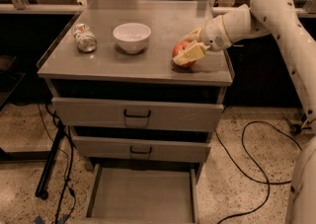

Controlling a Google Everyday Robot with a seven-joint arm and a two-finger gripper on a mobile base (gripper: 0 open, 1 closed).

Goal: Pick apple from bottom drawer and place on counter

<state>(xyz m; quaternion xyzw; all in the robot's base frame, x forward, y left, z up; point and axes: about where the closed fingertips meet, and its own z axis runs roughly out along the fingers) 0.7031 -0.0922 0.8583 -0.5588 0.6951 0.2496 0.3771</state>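
By the small round red-orange apple (179, 49), your two-finger gripper (183, 50) is sitting low over the front right part of the flat grey metal counter (163, 69). Its jaws are opening narrowly at the fruit: one cream-coloured finger (191, 53) is lying across the near side of the apple and the other is curving round behind it, so you are seeing only the left part of the red skin. The apple's underside is looking to be touching the counter, though you cannot tell for sure.

The white jointed arm (276, 6) is reaching in from the right, bending down to the cabinet top.

A round white ceramic bowl (132, 36) is standing upright near the middle of the counter, well apart from the apple. A small metal can (85, 38) is lying on its side near the left rim.

Below, the two grey upper drawers with black handles (137, 115) are staying pushed in, while the shallow grey bottom drawer (143, 197) is standing pulled out, showing you its plain flat floor.

A black cable (245, 128) is looping across the speckled floor to the right of the cabinet.
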